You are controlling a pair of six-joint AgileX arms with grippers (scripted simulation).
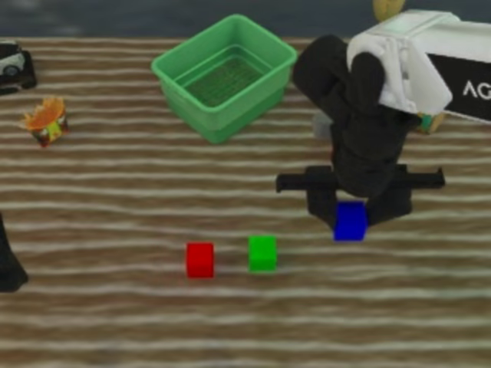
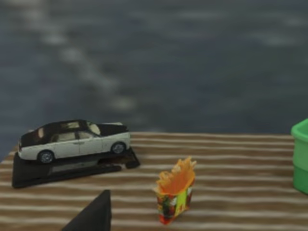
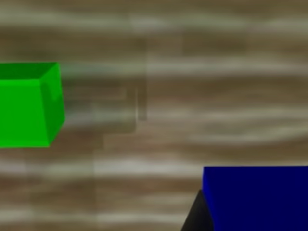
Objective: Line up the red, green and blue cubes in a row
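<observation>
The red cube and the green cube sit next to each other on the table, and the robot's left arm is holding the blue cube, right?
Not quite: it is the right arm, not the left. In the top view the right gripper is at the blue cube, while the left arm stays parked at the table's left edge. The red cube and green cube do sit side by side on the table.

The right arm [image 1: 406, 65] wears a glossy white shell with rounded edges and a black panel bearing white letters — only "AG" shows. Its wrist and right gripper [image 1: 351, 211] are matte black, with a flat black crossbar — the left arm [image 1: 9, 268] is black too.
</observation>
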